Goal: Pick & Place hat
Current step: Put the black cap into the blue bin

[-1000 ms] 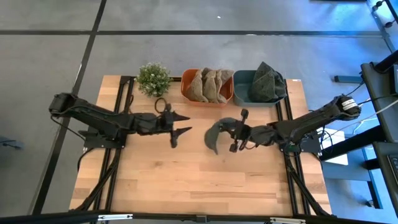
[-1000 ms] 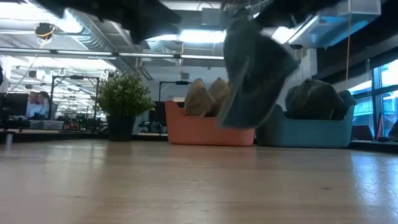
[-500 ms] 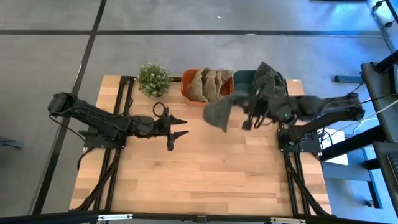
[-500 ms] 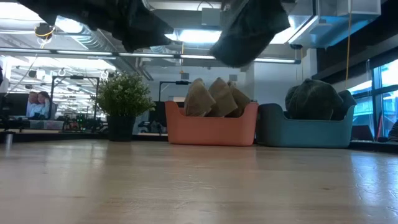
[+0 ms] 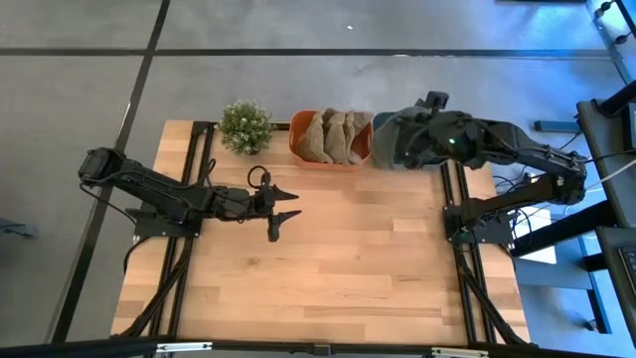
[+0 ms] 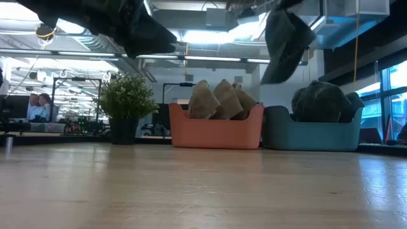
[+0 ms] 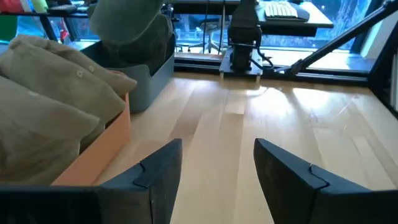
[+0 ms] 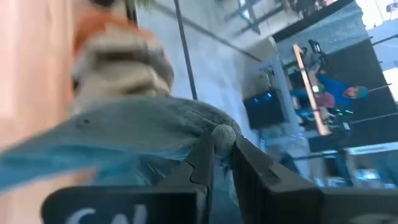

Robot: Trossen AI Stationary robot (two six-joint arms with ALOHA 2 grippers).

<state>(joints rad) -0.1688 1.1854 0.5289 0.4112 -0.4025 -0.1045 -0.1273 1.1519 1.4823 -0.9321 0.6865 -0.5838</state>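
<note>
a pale wood table [image 5: 318, 268] stands on a grey floor, with an office room of desks and ceiling lights behind it in the low view. the dark hat [image 5: 399, 142] hangs in the air at the far right of the table, over the near edge of the blue bin [image 6: 311, 135], clear of the wood. the right gripper [image 5: 415, 139] has it pinched: in the right wrist view the two fingers [image 8: 202, 163] are nearly closed on the hat's top button with the cloth [image 8: 124, 130] spreading out beyond them. in the low view the hat [image 6: 285, 42] dangles from above, higher than the bins and between them in line of sight. the blue bin already has dark hats [image 6: 321, 100] piled in it. just beside it, to the left, an orange bin [image 5: 308, 157] is packed with tan hats [image 5: 333, 135], and left of that is a small potted plant [image 5: 244, 126]. the left gripper [image 5: 281, 213] hovers over the middle left of the table, well apart from the hat, its fingers [image 7: 158, 171] about half open with nothing between them. people sit at desks far off at the left of the low view [image 6: 38, 105], too small to tell more.
</note>
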